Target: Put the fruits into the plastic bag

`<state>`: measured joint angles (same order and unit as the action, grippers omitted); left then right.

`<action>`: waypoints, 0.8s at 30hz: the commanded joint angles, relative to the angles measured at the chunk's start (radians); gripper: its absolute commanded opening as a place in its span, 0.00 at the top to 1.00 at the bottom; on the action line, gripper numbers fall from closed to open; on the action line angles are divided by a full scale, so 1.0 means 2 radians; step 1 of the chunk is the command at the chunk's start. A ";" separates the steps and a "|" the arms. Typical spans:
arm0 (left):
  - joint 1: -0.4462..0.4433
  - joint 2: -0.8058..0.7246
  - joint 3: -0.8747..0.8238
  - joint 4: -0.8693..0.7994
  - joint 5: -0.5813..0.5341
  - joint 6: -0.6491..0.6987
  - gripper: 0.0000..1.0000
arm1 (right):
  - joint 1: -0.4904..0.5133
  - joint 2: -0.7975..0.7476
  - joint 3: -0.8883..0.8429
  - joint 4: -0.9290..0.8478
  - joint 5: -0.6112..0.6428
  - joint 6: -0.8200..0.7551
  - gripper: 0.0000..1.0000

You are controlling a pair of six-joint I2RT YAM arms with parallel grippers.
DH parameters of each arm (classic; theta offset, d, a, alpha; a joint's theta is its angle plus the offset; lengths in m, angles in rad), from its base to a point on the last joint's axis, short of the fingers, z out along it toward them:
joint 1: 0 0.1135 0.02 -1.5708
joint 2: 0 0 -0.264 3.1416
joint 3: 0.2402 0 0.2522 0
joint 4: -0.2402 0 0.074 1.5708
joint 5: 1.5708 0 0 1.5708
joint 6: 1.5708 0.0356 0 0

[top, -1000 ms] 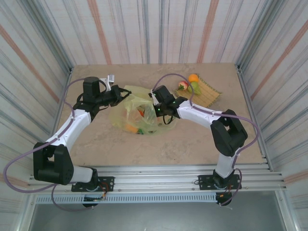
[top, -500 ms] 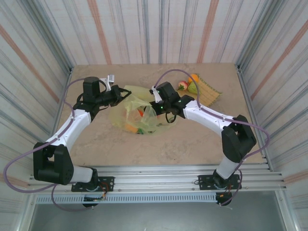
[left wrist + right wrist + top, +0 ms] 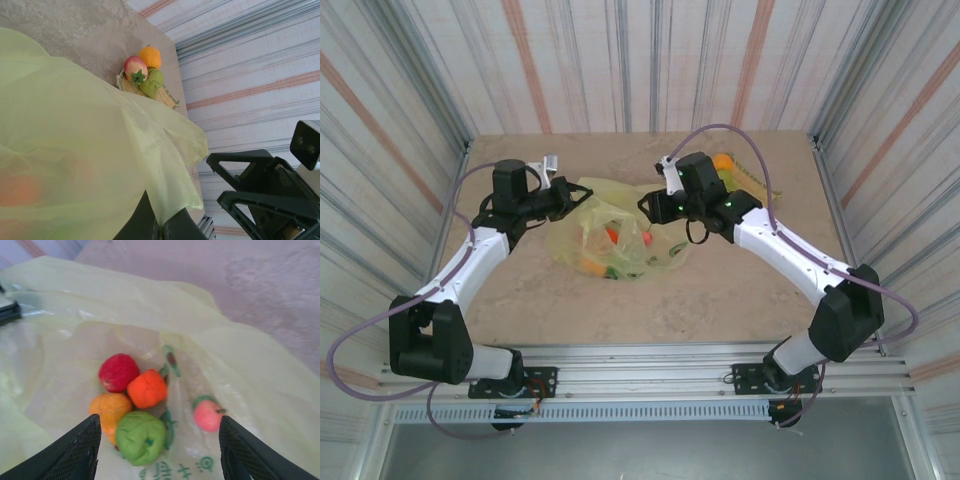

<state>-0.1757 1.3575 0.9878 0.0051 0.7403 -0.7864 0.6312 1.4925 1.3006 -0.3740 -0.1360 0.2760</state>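
Left arm (image 3: 470, 262): reached forward, elbow bent.
Left gripper (image 3: 570, 198): jaws seemingly pinched shut on the plastic bag (image 3: 620, 262) edge.
Right arm (image 3: 790, 255): stretched forward and inward.
Right gripper (image 3: 160, 422): tilted downward, jaws spread wide.

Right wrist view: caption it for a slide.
Open fingers above the plastic bag, five fruits inside: red, orange, yellow-orange, green, pink.

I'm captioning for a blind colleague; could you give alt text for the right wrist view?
A red fruit, orange fruit, amber fruit and green fruit cluster in a translucent plastic bag, a pink fruit apart to their right. The right gripper, open, flanks them.
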 commanded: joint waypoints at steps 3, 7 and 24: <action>0.004 -0.008 -0.002 0.007 0.010 0.000 1.00 | -0.025 -0.052 0.009 -0.016 0.018 -0.031 0.36; 0.004 -0.007 -0.002 0.007 0.010 -0.001 1.00 | -0.056 -0.080 0.003 -0.013 0.032 -0.039 0.34; 0.005 -0.011 -0.002 0.004 0.010 0.003 1.00 | -0.253 0.023 -0.006 -0.015 0.104 -0.100 0.01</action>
<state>-0.1757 1.3575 0.9874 0.0048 0.7399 -0.7864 0.1566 1.4754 1.2694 -0.3687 0.0608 0.1165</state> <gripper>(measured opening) 0.052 0.990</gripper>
